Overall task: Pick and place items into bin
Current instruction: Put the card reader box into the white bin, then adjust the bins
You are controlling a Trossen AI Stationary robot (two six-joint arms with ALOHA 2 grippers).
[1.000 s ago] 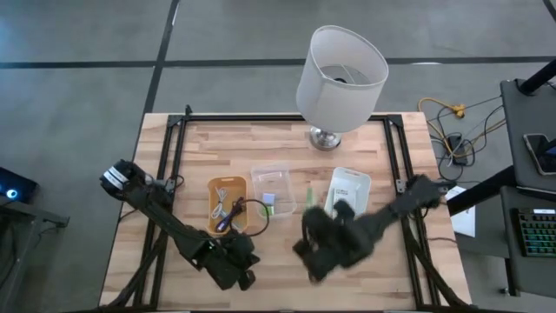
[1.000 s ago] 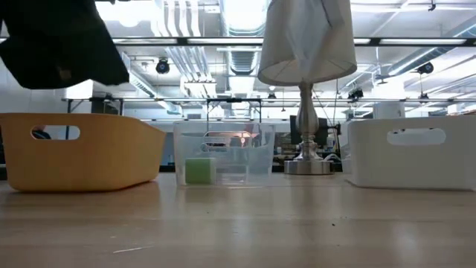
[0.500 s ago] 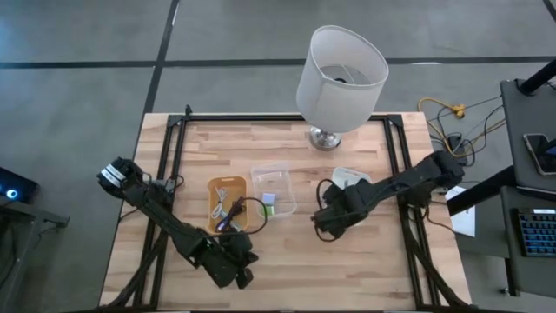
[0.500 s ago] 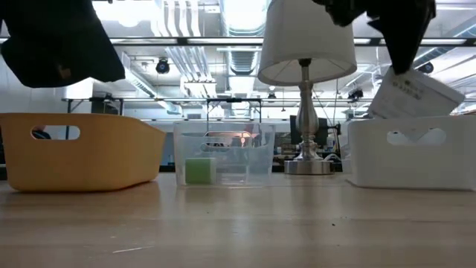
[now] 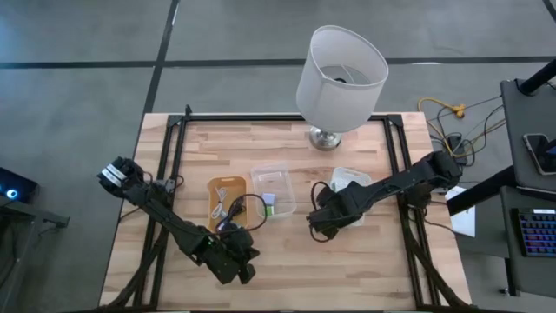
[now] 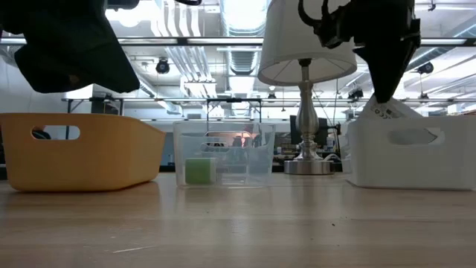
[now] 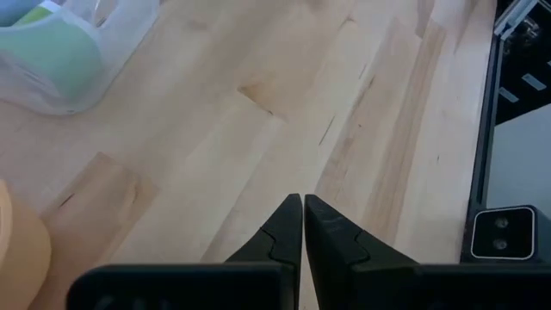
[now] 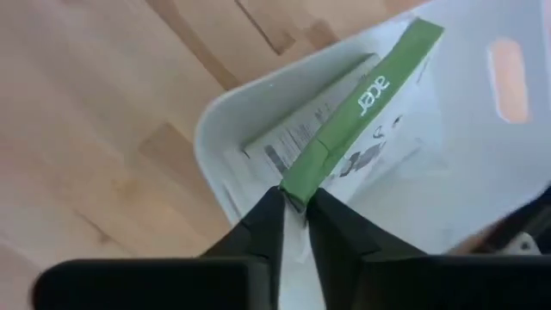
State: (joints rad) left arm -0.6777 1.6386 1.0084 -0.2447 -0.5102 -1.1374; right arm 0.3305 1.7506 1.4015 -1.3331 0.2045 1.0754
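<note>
Hanging over the white bin (image 8: 258,120), the right gripper (image 8: 293,205) pinches the green edge of a white card (image 8: 362,112) between its fingertips, with the card's far end already inside the bin's walls. In the right wrist view the jaws stand only slightly apart, just wide enough for the card's thin spine, so the card is gripped and not yet let go. Held by one edge like this, it can hang down and slide in slim side first, which suits a narrow container. A second flat white card (image 8: 301,133) seems to lie in the bin beneath it.

In the low view the same card (image 6: 388,110) pokes above the bin's rim (image 6: 413,152), tilted, under the dark gripper. From above, the right gripper (image 5: 323,217) sits at the near left corner of the bin (image 5: 346,176), close to the lamp (image 5: 340,78), which is no part of the sorting.

The left gripper (image 7: 302,226) waits low over bare wood at the near left of the table (image 5: 287,278), its fingertips pressed together and holding nothing. Just beyond it stand the orange bin (image 5: 228,202), holding thin cables, and the clear bin (image 5: 273,184) with a green block (image 6: 199,170) inside.

Judging by this, the drop is nearly made; what remains is to spread the jaws and lift clear
</note>
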